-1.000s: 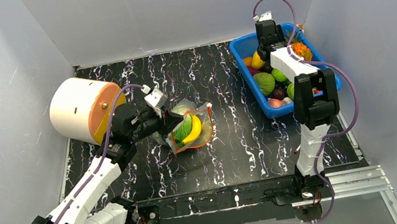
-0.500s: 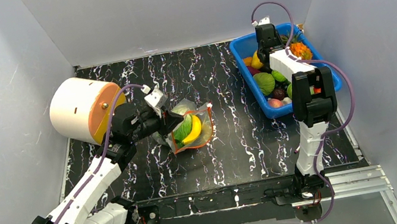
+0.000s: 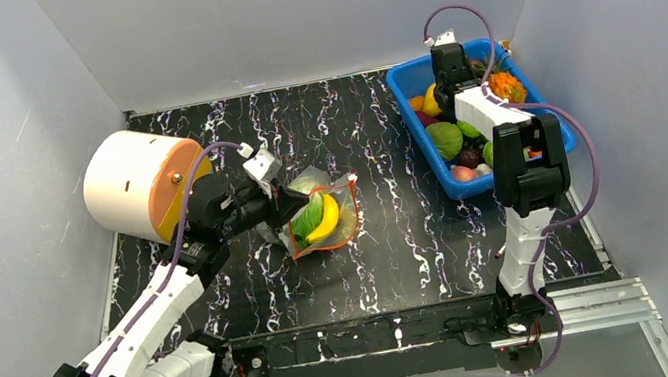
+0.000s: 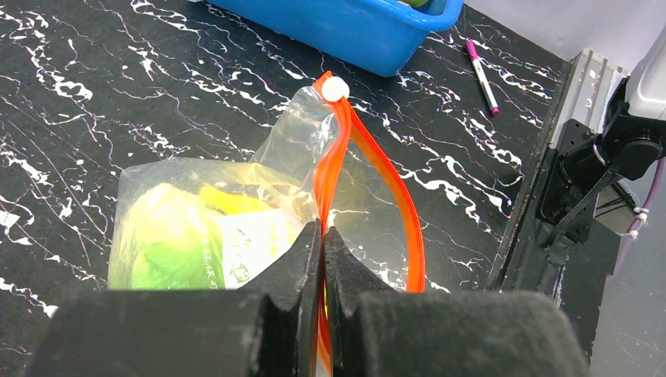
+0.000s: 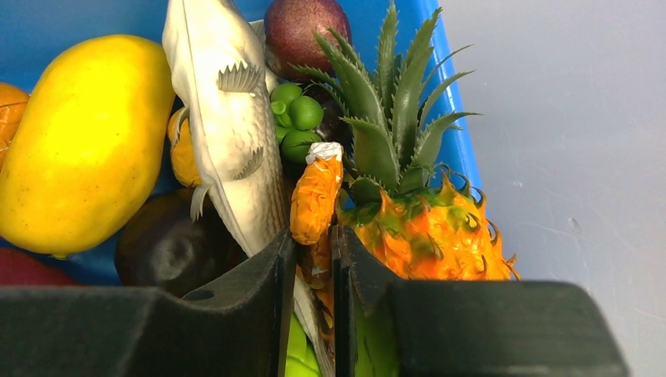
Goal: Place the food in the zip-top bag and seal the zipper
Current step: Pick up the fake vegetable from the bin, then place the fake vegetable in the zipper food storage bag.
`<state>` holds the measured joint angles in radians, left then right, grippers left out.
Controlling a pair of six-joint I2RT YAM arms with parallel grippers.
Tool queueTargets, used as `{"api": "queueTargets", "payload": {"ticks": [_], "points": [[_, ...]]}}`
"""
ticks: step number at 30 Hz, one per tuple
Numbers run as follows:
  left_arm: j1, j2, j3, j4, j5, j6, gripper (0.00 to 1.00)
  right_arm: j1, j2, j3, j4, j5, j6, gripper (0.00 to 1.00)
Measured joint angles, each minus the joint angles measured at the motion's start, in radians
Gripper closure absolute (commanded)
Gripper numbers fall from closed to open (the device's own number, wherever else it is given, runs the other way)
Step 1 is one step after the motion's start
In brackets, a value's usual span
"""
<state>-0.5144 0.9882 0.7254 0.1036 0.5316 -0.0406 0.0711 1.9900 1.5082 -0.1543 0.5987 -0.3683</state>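
The clear zip-top bag [image 3: 319, 216] lies at the middle of the table with a green leaf [image 3: 308, 217] and a yellow banana piece [image 3: 328, 220] inside. Its mouth stands open, and the red-orange zipper [image 4: 408, 220] bows outward, with a white slider [image 4: 335, 88] at the far end. My left gripper [image 4: 323, 236] is shut on one side of the zipper strip. My right gripper [image 5: 314, 236] is down in the blue bin [image 3: 425, 149], shut on a knobbly orange food piece [image 5: 316, 196], between a pale fish [image 5: 228, 118] and an orange pineapple [image 5: 424, 228].
A big white-and-orange cylinder [image 3: 142, 183] lies at the left, behind the left arm. The bin also holds a yellow mango [image 5: 86, 141], a dark purple fruit [image 5: 306, 27] and green peas [image 5: 297, 118]. A pink marker [image 4: 481, 67] lies near the bin.
The right wrist has shifted slightly nearer and lower inside the bin. The left arm and the bag have not moved.
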Motion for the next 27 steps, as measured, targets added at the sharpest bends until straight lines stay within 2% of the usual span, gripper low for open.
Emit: {"api": "queueTargets", "payload": {"ticks": [11, 27], "points": [[0.0, -0.002, 0.0, 0.0, 0.0, 0.0, 1.0, 0.014, -0.101, 0.001, -0.079, -0.064, 0.084, 0.9], [0.0, -0.003, -0.002, 0.003, 0.011, -0.005, 1.0, 0.085, -0.43, -0.041, -0.228, -0.399, 0.343, 0.89]]}}
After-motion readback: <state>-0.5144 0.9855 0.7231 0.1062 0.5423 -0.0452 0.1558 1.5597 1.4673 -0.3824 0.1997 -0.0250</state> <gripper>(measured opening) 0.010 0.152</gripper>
